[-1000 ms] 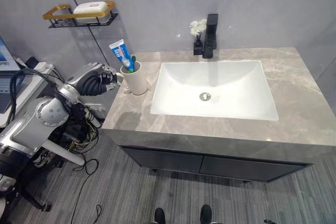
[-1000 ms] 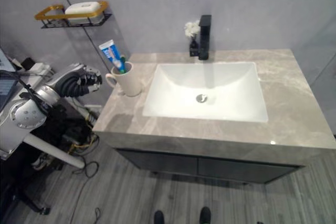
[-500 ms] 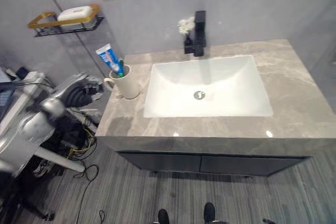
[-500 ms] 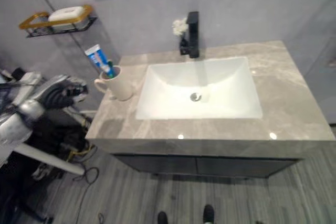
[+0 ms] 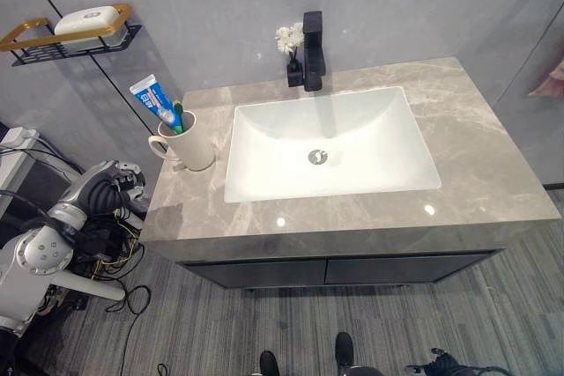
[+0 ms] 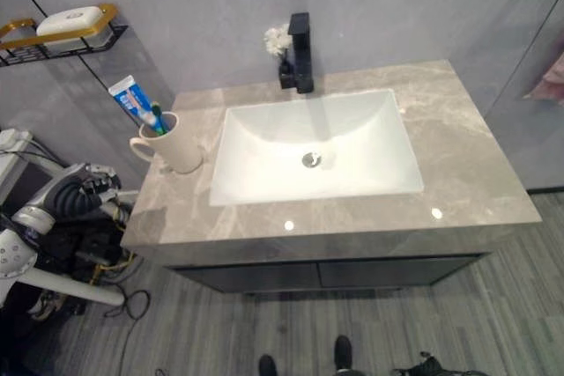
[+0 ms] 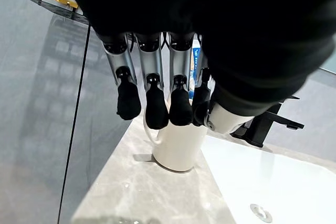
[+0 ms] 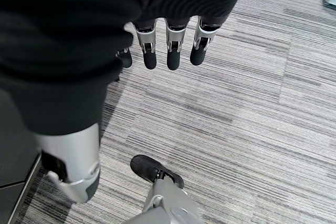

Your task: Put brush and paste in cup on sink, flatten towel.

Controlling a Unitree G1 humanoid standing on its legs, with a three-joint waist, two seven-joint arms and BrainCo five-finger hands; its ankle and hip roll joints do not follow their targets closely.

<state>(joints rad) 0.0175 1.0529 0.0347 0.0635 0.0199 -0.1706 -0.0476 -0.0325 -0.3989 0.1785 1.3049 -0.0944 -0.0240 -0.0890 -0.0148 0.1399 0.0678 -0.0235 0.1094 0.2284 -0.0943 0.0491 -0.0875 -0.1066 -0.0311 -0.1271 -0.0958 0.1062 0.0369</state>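
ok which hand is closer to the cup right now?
Left. The left hand is held closed just off the counter's left edge, beside the cup. The right hand hangs open over the floor, away from it.

Light falls bright and even from overhead. Two small glints of glare sit on the polished counter [image 5: 493,173] near its front edge, and the white basin [image 5: 370,173] is the brightest patch before me. The faucet [image 5: 313,50] drops a soft grey shadow down into the basin, the cup [image 5: 192,149] a faint one at its base, and the shelf [image 5: 62,37] a pale one on the wall [image 5: 220,15]. My left hand [image 7: 149,72], fingers closed, reads dark against that wall. Below my right hand [image 8: 170,45], fingers hanging straight, the floor [image 8: 273,108] is evenly lit.
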